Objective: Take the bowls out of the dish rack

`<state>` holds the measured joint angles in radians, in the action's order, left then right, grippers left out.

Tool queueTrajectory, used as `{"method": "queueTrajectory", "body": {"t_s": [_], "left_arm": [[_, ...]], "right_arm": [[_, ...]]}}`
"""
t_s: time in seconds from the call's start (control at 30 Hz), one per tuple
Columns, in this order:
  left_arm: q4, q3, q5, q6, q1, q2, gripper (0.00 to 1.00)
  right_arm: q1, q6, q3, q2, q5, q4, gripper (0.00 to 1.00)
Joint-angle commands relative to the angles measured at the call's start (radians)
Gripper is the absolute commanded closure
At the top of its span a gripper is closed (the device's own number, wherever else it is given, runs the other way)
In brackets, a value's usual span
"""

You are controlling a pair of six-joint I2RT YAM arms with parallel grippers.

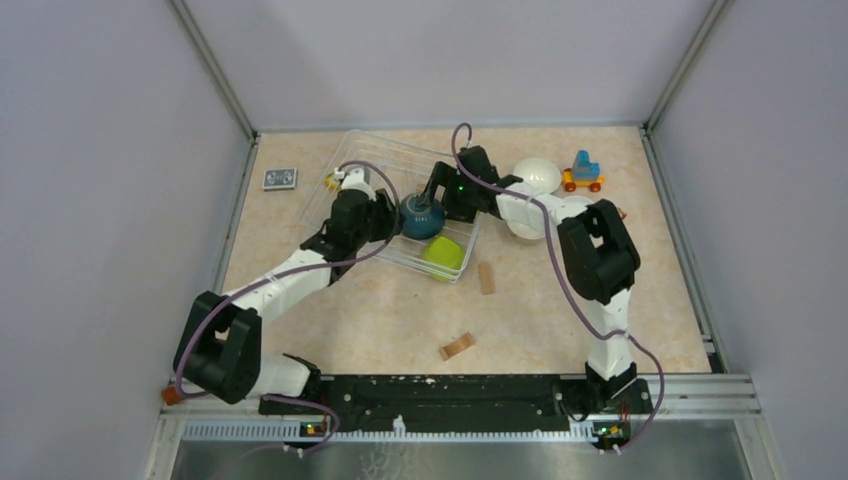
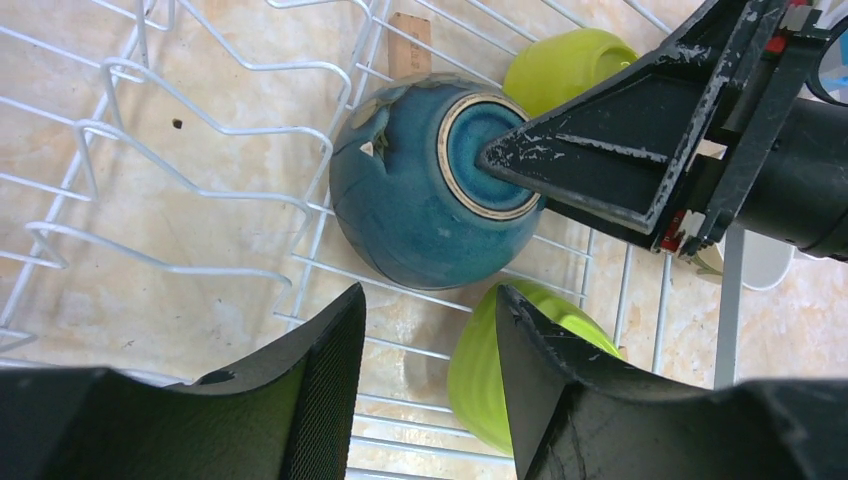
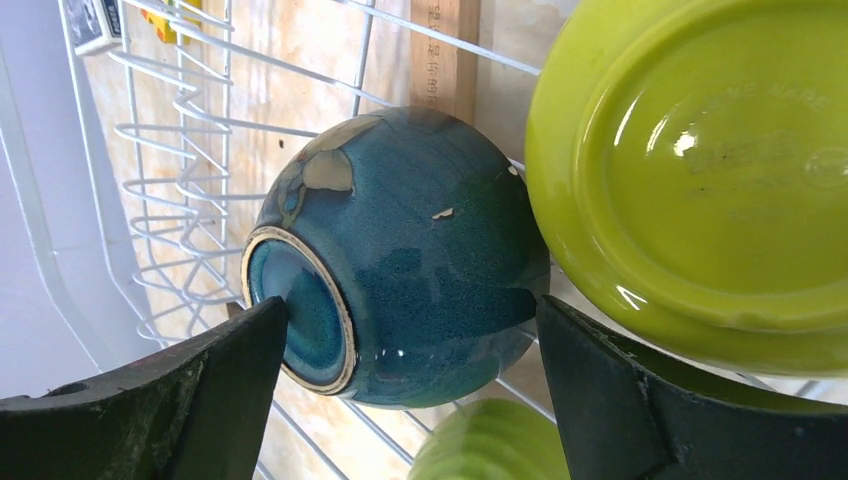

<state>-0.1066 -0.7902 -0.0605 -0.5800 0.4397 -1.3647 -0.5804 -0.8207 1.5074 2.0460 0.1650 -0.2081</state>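
Observation:
The dish rack [image 1: 385, 152] stands at the middle back of the table. A dark teal bowl [image 1: 422, 218] lies on its side inside it, with a lime green bowl [image 1: 443, 254] just in front. My right gripper [image 3: 410, 335] is open wide and straddles the teal bowl [image 3: 410, 270], one fingertip at its foot ring and the other by its rim side. My left gripper [image 2: 430, 330] is open just short of the teal bowl [image 2: 410, 210], with nothing between its fingers. A lime bowl [image 2: 480, 375] lies partly under one finger. Another lime bowl [image 2: 570, 62] lies beyond.
Two white bowls [image 1: 537, 175] [image 1: 524, 222] sit on the table right of the rack. A toy truck [image 1: 583, 172] stands at the back right. Wooden blocks [image 1: 486, 278] [image 1: 457, 346] lie in front of the rack. A small grey card [image 1: 280, 178] lies at the left.

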Motion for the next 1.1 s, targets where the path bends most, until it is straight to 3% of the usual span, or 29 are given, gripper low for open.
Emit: {"method": "queueTrajectory", "body": {"t_s": [0.0,0.2,0.47,0.87,1.07], "left_arm": [[-0.061,0.026,-0.023,0.011,-0.003,0.05,0.44],[-0.078,0.06,-0.022,0.007,-0.004,0.093,0.43],[-0.094,0.091,0.002,0.002,-0.004,0.127,0.43],[-0.11,0.12,0.03,-0.013,-0.004,0.145,0.41],[-0.103,0.121,0.032,-0.01,-0.004,0.152,0.41]], "right_arm": [[-0.012,-0.092,-0.016,0.062,-0.069,-0.035,0.09],[-0.013,-0.14,-0.04,0.078,-0.1,-0.002,0.08],[-0.009,-0.184,-0.126,0.117,0.067,0.2,0.08],[-0.002,-0.212,-0.065,0.189,0.115,0.136,0.07],[0.001,-0.293,-0.154,0.179,0.223,0.347,0.06]]}}
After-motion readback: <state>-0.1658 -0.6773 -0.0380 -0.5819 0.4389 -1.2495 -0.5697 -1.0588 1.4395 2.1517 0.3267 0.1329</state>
